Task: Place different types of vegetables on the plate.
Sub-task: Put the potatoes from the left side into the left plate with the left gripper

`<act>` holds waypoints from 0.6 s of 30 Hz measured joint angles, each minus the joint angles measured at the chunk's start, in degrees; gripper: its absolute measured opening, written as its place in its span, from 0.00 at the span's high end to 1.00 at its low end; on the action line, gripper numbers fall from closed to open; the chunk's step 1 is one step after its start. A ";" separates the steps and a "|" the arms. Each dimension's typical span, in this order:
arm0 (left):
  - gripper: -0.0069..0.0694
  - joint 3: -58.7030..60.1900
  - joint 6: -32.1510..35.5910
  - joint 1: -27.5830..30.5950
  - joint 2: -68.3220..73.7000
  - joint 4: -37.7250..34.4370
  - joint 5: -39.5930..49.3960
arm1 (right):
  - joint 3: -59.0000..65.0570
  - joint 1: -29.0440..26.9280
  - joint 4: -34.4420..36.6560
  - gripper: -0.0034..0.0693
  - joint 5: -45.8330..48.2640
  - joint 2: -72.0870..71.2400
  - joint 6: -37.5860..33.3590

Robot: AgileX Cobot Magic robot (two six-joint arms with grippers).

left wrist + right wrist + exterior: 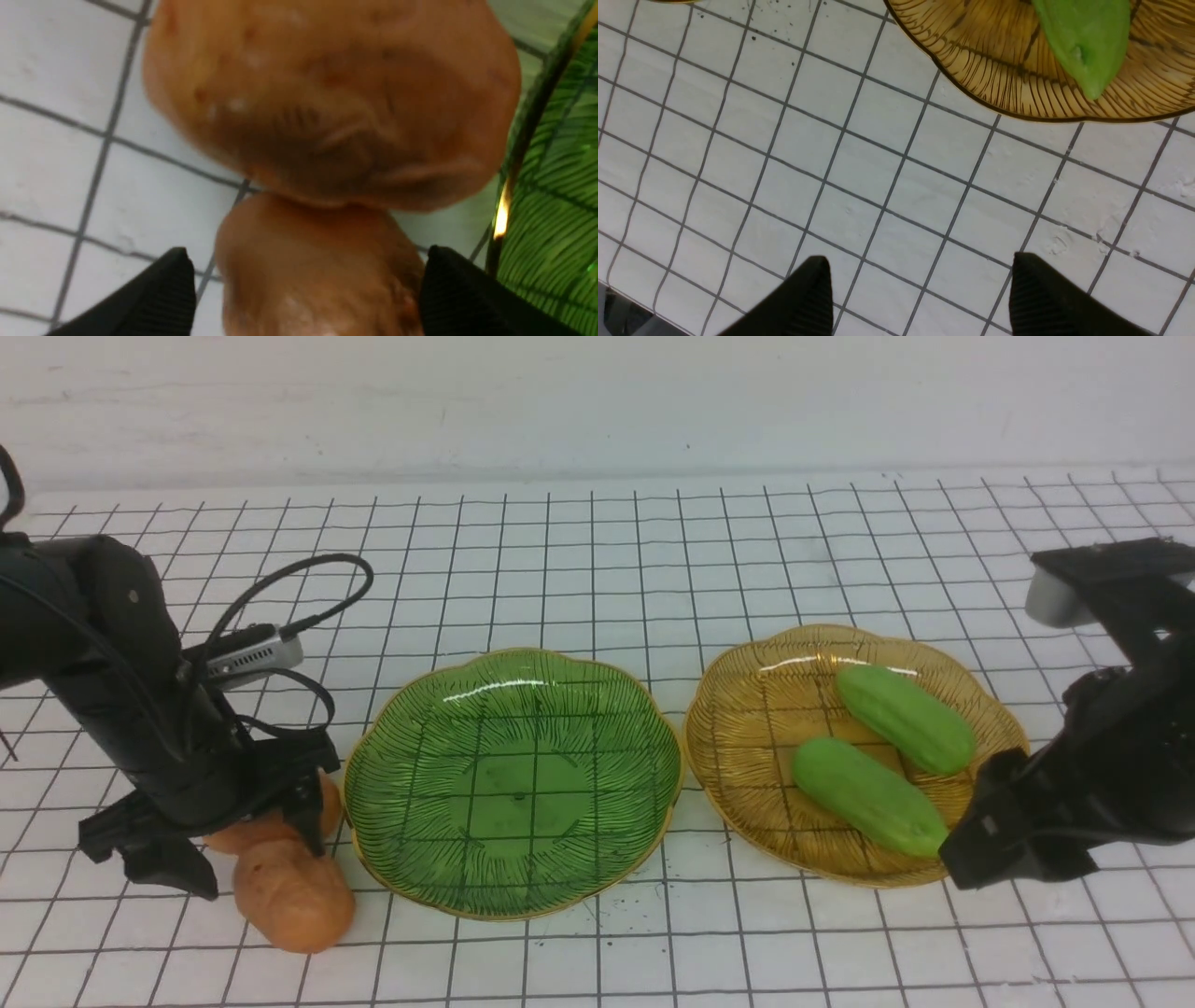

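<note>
Two orange-brown potatoes lie on the table left of the empty green plate: a front one and a rear one, touching each other. My left gripper is open and straddles the front potato; one finger touches it and the other stands slightly off. The rear potato fills the upper part of the left wrist view. Two light green gourds lie on the amber plate. My right gripper is open and empty by that plate's front right rim.
The table is a white sheet with a black grid. The green plate's gold rim runs close beside my left gripper's right finger. In the right wrist view my gripper hovers over bare grid, with the amber plate and a gourd tip beyond.
</note>
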 joint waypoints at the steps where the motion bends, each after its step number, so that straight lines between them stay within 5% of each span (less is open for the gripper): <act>1: 0.14 0.00 0.00 0.00 0.11 0.00 0.00 | 0.00 0.00 0.00 0.31 -0.06 0.00 0.00; 7: 0.15 0.00 0.06 0.00 3.10 -0.20 0.15 | 0.00 0.00 0.00 0.31 -0.12 0.00 0.00; 11: 0.25 0.00 1.85 0.00 3.68 -0.20 1.58 | 0.00 0.00 0.00 0.31 -0.12 0.00 0.00; 18: 0.25 -4.31 11.78 0.00 0.05 2.87 10.86 | 0.00 0.00 0.00 0.31 -0.30 0.00 -0.05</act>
